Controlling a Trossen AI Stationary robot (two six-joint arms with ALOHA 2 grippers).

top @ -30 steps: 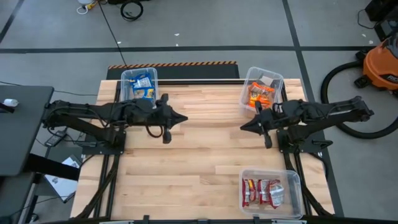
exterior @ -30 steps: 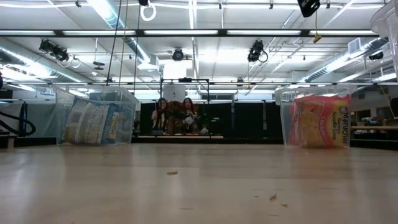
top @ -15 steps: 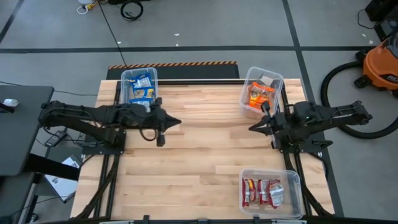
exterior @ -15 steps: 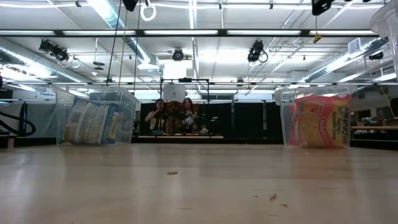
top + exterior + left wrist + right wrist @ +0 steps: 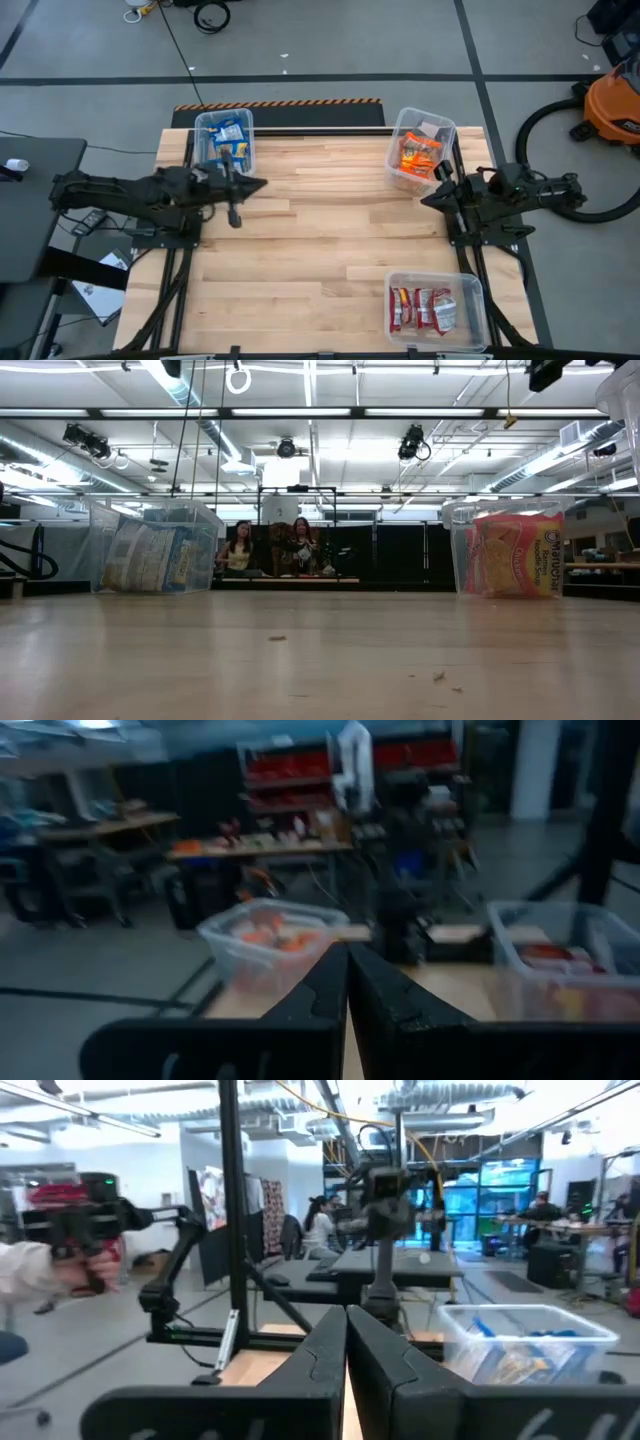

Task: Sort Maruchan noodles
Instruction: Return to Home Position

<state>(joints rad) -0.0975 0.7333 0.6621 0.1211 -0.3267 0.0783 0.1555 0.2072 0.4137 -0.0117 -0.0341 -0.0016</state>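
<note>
Blur smears the left wrist view, so the packets in the two bins it faces read only as orange and red smudges. The low view cuts both arms off at its top edge, leaving only dark stubs, and the near right bin [image 5: 478,300] enters it merely as a clear sliver at the right edge.

From above, the red noodles [image 5: 420,308] lie in that near right bin, the orange noodles [image 5: 418,155] in the far right bin [image 5: 447,128], and the blue-and-yellow noodles [image 5: 230,140] in the far left bin [image 5: 199,135]. How many packets each bin holds cannot be counted.

The left gripper [image 5: 262,184] hangs over the left side of the table [image 5: 320,240], just near of the far left bin, its fingers pressed together on nothing. The right gripper [image 5: 425,198] hangs over the right side, just near of the far right bin, likewise closed and empty.

Two people [image 5: 240,550] sit far behind the table, small and indistinct. An orange shop vacuum [image 5: 612,100] stands on the floor at far right.
</note>
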